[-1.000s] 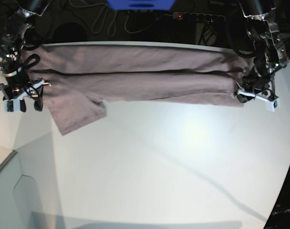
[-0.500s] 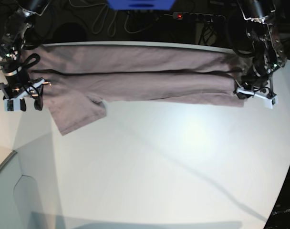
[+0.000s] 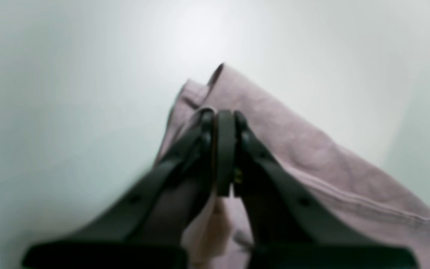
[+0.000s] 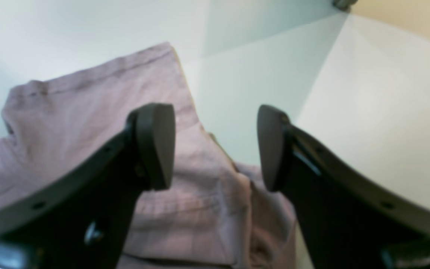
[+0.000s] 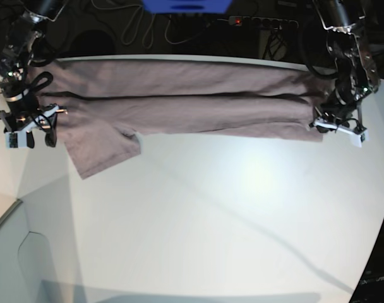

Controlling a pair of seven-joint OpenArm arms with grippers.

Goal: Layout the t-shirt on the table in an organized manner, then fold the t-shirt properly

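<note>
You see the t-shirt (image 5: 179, 104) lying as a long folded band across the far part of the tabletop (image 5: 242, 214), one sleeve (image 5: 100, 148) sticking out toward the near side at the scene's left end. Its far edge runs close to the tabletop's far rim, and in the base view you cannot make out the neck or how many layers lie under the long crease. The left wrist view is blurred, and the cloth corner (image 3: 215, 80) there is only a soft shape.

Your left arm reaches down at the scene's right end of the shirt. The left jaws (image 3: 224, 119) are pressed together, and cloth lies under and around them; whether any fabric is pinched between them you cannot tell.

Your right arm hangs at the scene's left end. The right jaws (image 4: 215, 145) stand wide apart and hold nothing; one finger (image 4: 155, 144) is over the folded cloth (image 4: 88, 123), the other over bare tabletop just beside the shirt's edge.
</note>
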